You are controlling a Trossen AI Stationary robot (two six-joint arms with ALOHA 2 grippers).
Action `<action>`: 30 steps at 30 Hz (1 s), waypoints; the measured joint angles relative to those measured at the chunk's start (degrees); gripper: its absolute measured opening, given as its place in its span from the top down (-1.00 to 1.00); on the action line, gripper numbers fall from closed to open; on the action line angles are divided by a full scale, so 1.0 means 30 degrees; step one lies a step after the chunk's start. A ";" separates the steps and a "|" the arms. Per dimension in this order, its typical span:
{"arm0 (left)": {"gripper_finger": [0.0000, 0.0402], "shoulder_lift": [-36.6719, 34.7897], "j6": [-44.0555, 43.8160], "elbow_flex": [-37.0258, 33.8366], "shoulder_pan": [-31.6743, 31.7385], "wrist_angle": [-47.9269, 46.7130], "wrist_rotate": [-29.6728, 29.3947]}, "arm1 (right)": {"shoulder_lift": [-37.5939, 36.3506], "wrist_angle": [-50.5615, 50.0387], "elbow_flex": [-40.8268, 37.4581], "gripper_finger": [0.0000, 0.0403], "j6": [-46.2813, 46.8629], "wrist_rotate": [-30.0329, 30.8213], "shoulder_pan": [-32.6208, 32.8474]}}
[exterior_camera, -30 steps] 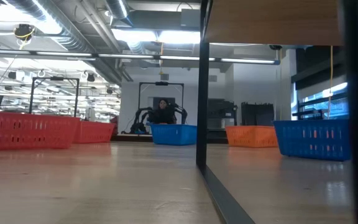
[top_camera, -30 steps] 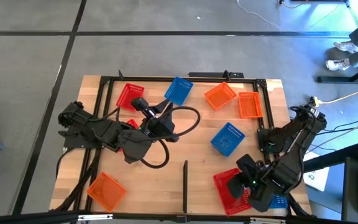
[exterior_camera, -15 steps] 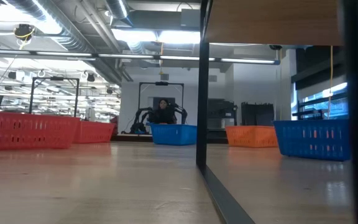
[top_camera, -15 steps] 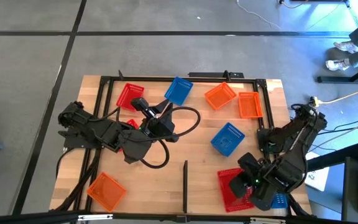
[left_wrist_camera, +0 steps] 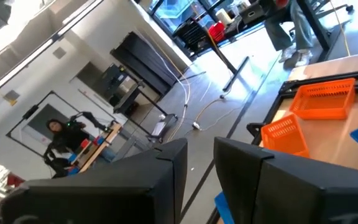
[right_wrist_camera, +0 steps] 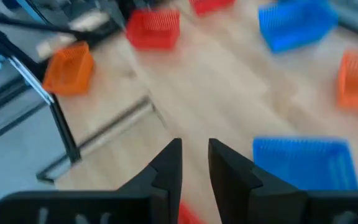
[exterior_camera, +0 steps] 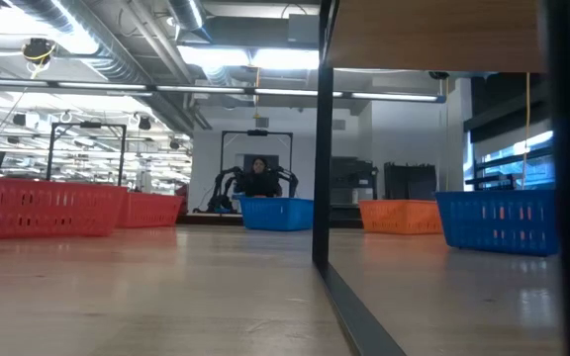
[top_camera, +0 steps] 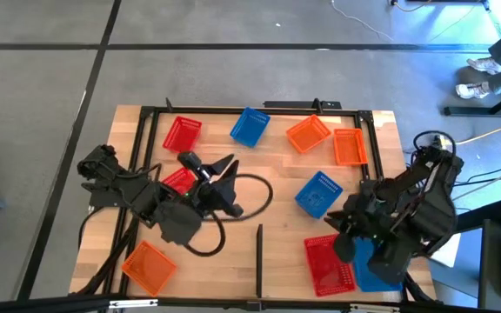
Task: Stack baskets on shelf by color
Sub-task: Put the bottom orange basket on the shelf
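The shelf (top_camera: 272,213) lies flat and fills most of the high view. No basket sits in another, so by my judgement the sorting is barely begun, if at all: all nine are left to pair up by color.

The left arm (top_camera: 116,178) reaches in over the middle of the board; the right arm (top_camera: 407,204) hangs over the near right corner.

Reds are well apart: one (top_camera: 182,133) at the far left, one (top_camera: 179,180) partly under the left arm, one (top_camera: 329,263) near the right arm. Blues are split too: one (top_camera: 250,126) at the far rail, one (top_camera: 318,193) mid-board, one (top_camera: 374,271) half hidden under the right arm. Two oranges (top_camera: 308,134) (top_camera: 348,146) lie just beside each other at the far right; the third (top_camera: 148,266) sits alone at the near left corner.

Only the high view shows the whole count and both arms. The low view shows no arm, but it gives the baskets' wall height and the divider (exterior_camera: 321,148) upright. Each wrist view alone settles its pincer: the left gripper (left_wrist_camera: 201,149) stands at a narrow gap with nothing between the fingers, aimed out over the two oranges toward the room, where a person's legs (left_wrist_camera: 289,25) show; the right gripper (right_wrist_camera: 195,149) is likewise narrowly parted and empty, high above the table.
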 joint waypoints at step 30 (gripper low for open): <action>0.63 -0.2023 -4.0733 -0.7764 -0.2707 -1.7132 3.0884 | -0.1917 -0.0005 0.3343 0.62 -1.1924 0.2218 -0.2504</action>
